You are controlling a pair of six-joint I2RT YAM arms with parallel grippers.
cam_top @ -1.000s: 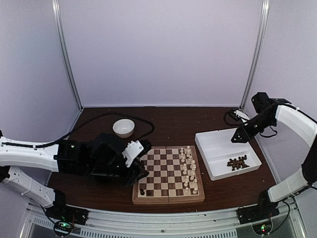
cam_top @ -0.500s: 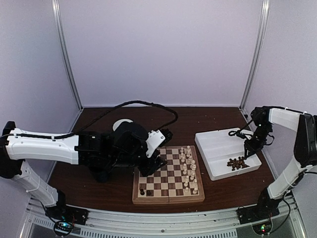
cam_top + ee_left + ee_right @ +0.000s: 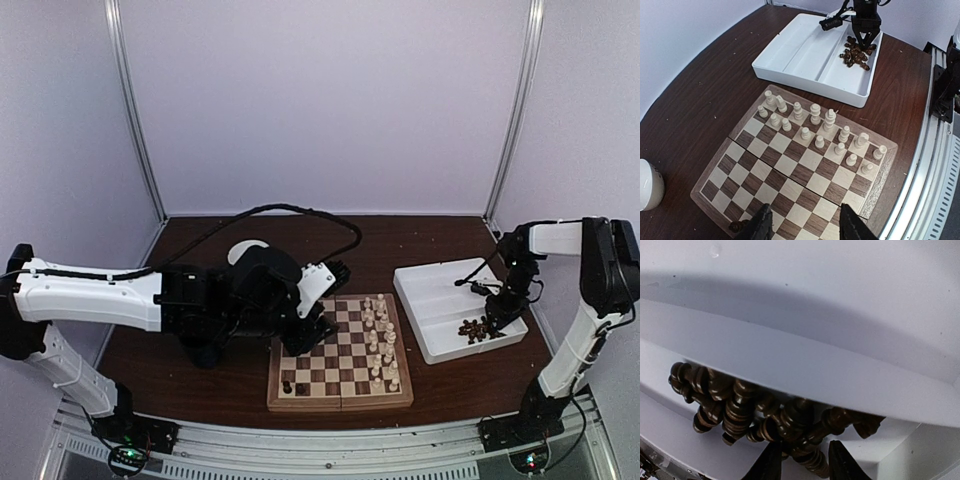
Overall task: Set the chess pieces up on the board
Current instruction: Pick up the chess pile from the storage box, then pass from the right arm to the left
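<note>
chess pieces of turned wood sit in two groups. the pale cream chessmen [image 3: 815, 130] stand upright in two ranks along the edge of the square checkered wooden board [image 3: 335, 352] that faces the white rectangular two-compartment tray [image 3: 430, 290]. most of the dark brown chessmen [image 3: 765, 415] lie in a tumbled heap inside that tray. the heap is in the compartment nearer my bases, at the end away from the board. a dark piece or two [image 3: 288, 384] stands at the board's near left corner, well apart from the cream ranks.

my left gripper [image 3: 805, 221] hangs over the left side of the board. its two black fingers are spread and nothing is between them — only light and dark squares show through the gap.

my right gripper [image 3: 802, 456] points down into the tray, its tips in the dark heap. the two fingers stand apart with brown wood between and around them. from the wrist view i cannot tell whether they are clenched on one piece or only resting among the pile.

the board lies flat on the dark brown wooden table [image 3: 400, 240], with the tray just beside it on the right. a small white round bowl [image 3: 243, 250] stands on the table behind my left arm, partly hidden by it, and a black cable [image 3: 290, 208] arches above.
</note>
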